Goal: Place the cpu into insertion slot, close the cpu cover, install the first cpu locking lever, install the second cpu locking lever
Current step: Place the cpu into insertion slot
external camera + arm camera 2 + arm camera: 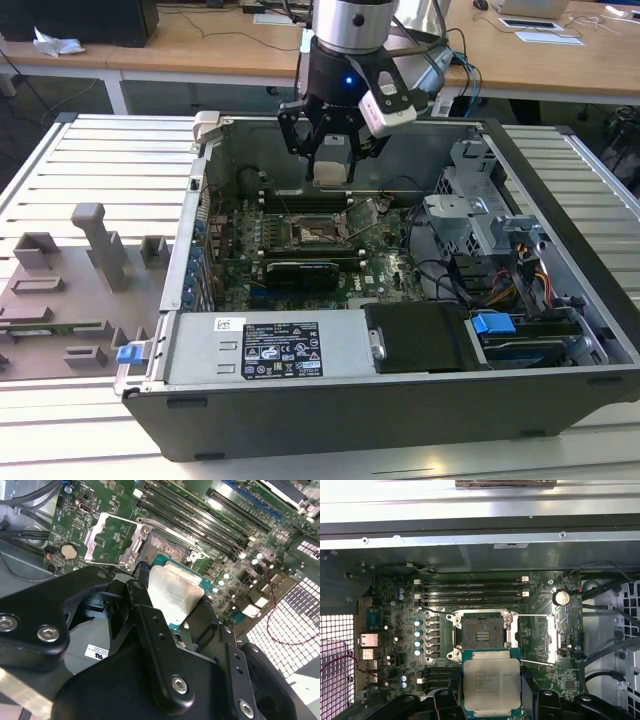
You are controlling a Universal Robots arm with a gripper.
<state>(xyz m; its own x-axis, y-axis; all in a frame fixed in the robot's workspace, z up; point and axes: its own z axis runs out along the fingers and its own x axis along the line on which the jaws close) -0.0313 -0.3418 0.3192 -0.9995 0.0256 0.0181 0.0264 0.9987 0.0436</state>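
My hand (334,152) grips the cpu (491,684) near the bare slot (482,632) — fingers (445,702) hide its side edges — cover (551,637) flipped open.

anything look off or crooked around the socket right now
Nothing stands out. The chip sits squarely in the pincer above the board; the socket is bare and its cover is swung open beside it.

The gripper (172,612) held the cpu (172,592) by its edges between black jaws, silvery top showing, just beside the insertion slot (167,545) and not seated in it. The slot's dark centre lay bare. The cpu cover (111,537) stood swung open beside the slot, a coin cell (69,551) beyond it. Long memory slots (200,517) ran along the slot's other side.
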